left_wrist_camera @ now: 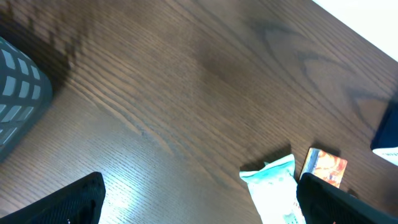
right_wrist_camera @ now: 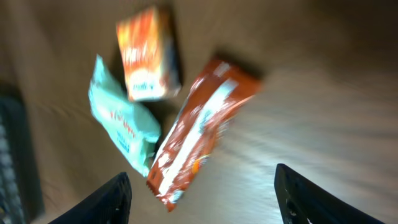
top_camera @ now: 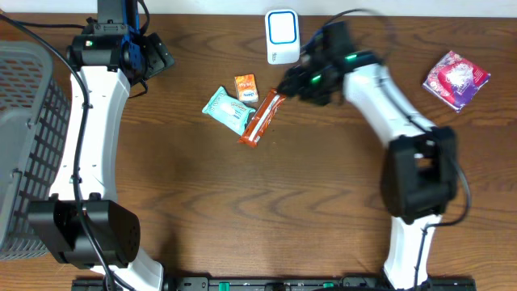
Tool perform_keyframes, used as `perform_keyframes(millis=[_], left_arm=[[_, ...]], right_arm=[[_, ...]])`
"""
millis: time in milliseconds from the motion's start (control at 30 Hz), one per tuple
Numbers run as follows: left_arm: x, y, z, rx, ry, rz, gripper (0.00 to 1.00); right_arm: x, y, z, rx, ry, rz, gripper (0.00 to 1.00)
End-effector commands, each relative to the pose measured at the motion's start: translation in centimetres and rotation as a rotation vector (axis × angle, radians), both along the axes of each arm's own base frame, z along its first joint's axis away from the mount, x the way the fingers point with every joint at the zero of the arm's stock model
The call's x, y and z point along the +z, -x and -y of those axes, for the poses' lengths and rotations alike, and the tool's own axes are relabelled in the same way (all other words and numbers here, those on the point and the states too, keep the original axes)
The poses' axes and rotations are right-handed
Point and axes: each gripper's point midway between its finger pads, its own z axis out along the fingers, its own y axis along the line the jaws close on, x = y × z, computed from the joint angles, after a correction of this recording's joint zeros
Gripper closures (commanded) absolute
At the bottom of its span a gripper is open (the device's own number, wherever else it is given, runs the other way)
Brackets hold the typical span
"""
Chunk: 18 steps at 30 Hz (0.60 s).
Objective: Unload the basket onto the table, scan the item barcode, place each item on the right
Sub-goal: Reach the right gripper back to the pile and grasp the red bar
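**Right arm poised over the snack bar**

The long orange-brown foil snack bar [top_camera: 262,118] lies flat near the white-and-blue scanner [top_camera: 281,36], on its robot side. The right gripper [top_camera: 291,82] hovers at the bar's scanner end, jaws parted and empty. This looks like the pickup, which calls for closing squarely. The left gripper [top_camera: 161,56], well left of the scanner, gapes empty.

Blur smears the right wrist view; print on the orange wrapper [right_wrist_camera: 199,134], teal packet [right_wrist_camera: 121,127] and small orange box [right_wrist_camera: 146,53] is unreadable; the grey basket [top_camera: 28,121] runs past the overhead's left edge.
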Motion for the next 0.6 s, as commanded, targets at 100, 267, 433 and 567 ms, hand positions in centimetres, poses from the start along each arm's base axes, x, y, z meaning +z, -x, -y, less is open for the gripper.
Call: perform_keyframes(millis=[100,267,433,567], left_arm=[[-0.2,0.0,-0.3,0.004,-0.017,-0.006,0.02],[-0.2,0.0,-0.3,0.004,-0.017,-0.006,0.02],[-0.2,0.0,-0.3,0.004,-0.017,-0.006,0.02],[-0.2,0.0,-0.3,0.004,-0.017,-0.006,0.02]], right_arm=[[-2.2,2.9,-4.5,0.012,0.114,-0.030,0.36],[-3.1,4.1,-5.6,0.014,0.296,0.048,0.39],[-3.2,4.5,-6.0,-0.049,0.491,0.170,0.46],[-2.8,4.9,-7.0,-0.054,0.599,0.295,0.44]])
